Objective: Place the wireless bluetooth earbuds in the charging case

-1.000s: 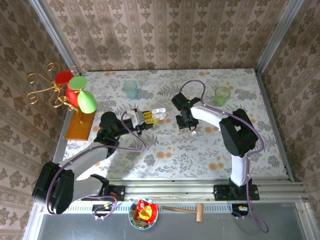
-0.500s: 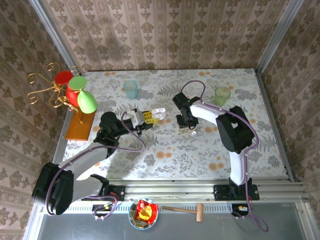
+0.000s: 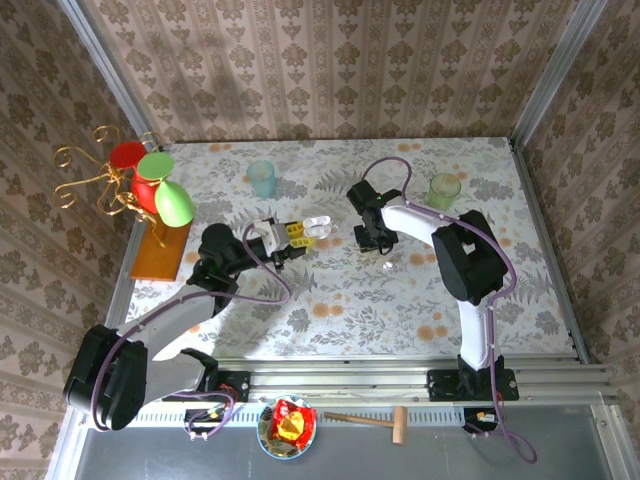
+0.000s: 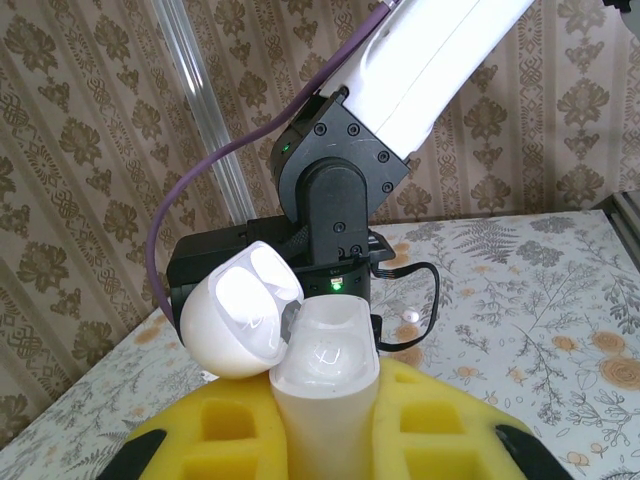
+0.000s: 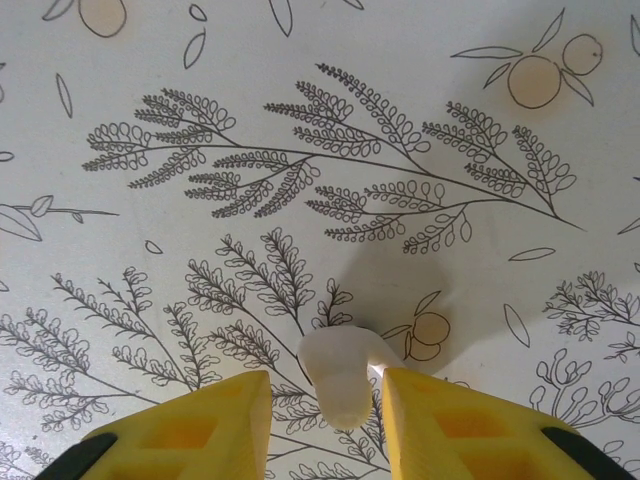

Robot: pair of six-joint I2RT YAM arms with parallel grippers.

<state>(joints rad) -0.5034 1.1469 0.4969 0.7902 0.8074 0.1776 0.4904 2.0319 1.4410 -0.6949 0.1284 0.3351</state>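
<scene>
Earbud (image 5: 340,380) (perhaps pinched), lower end unseen

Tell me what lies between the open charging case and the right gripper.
Bare floral tabletop, nothing else. The top external view shows that gap between the charging case, held by the left gripper, and the right gripper.
</scene>
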